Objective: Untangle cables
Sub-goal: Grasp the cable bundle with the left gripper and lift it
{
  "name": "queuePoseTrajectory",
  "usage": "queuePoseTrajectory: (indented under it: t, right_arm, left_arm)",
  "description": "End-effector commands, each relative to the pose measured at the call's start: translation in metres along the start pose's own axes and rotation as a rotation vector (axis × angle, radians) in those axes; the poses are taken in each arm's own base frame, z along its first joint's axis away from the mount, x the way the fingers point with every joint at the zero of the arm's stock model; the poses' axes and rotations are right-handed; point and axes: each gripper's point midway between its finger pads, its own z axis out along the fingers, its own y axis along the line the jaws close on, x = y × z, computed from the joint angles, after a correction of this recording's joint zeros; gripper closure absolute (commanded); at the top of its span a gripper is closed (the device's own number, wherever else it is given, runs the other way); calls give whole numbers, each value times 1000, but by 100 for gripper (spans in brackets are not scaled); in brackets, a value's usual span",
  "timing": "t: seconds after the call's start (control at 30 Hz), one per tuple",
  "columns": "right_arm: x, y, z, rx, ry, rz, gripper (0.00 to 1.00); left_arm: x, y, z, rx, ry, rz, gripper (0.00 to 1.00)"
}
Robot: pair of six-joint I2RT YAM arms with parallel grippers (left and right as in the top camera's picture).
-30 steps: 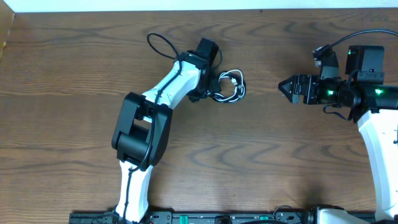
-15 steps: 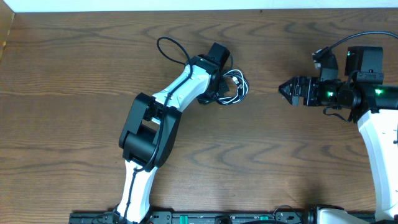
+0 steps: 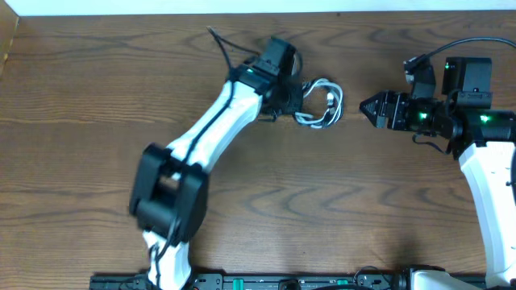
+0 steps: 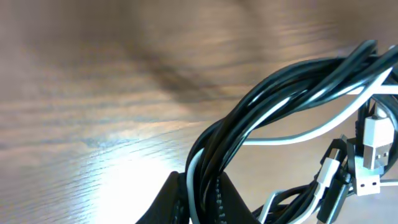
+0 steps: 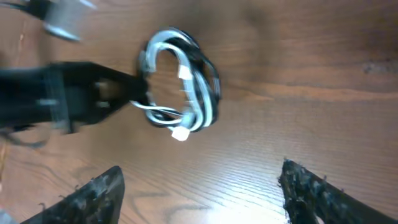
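We are clenching our left claw (image 4: 198,198) on the cables (image 4: 280,102), a twisted coil of black cords with one white cord running through it. The strands are passing between the two fingers (image 4: 166,200) at the bottom of the left wrist view, and the small plug ends (image 4: 372,142) are dangling at the coil's right side. From overhead the coil is sitting just to the right of the left claw, over the far middle part of the wooden counter (image 3: 97,121); we cannot tell whether it is touching the wood or hanging just above it. Our right claw (image 3: 367,108) is hovering released, its fingers (image 5: 93,193) spread wide, pointing at the coil from the right, near it but apart, with a strip of counter lying between them. The left arm's own thicker black cable (image 3: 219,42) is arching behind its wrist, on the side away from the coil.
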Motion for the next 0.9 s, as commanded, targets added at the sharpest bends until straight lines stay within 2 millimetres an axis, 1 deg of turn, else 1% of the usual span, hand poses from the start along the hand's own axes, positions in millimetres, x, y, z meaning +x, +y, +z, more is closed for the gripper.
queuePoseTrajectory:
  t: [0.0,0.1,0.17,0.23,0.27,0.33,0.47,0.6,0.63,0.7,0.77,0.83,0.87]
  right_arm:
    - [-4,22,5,-43,-12,68,37]
    - [-8,38,9,-76,-27,60,40]
    - [-10,53,13,-104,-40,17,40]
    - [-9,58,18,-93,-44,7,43]
    - [-9,56,20,-73,-44,13,44]
    - [-4,47,30,12,-35,34,51]
    - [4,46,47,21,11,47,54]
    - [11,34,67,47,62,87,61]
    - [12,29,78,54,78,94,65]
    - [14,24,89,62,94,121,67]
    - [17,19,102,71,116,147,70]
    - [24,15,117,77,145,156,73]
    - [25,15,122,78,151,159,74]
  left_arm:
    - [-15,-21,-43,55,-90,158,92]
    - [-16,-24,-52,58,-107,210,93]
    - [-15,-24,-51,55,-101,233,93]
    - [-12,-23,-51,51,-91,256,93]
    - [-12,-22,-51,49,-89,266,92]
    - [-8,-22,-57,45,-80,287,93]
    - [-5,-22,-67,44,-79,288,93]
    - [1,-23,-78,41,-68,285,92]
    - [6,-26,-82,57,-54,283,92]
    - [11,-33,-84,110,-35,281,93]
    - [16,-45,-87,191,-14,280,93]
    - [23,-63,-92,301,14,283,92]
    - [25,-68,-94,337,24,285,93]
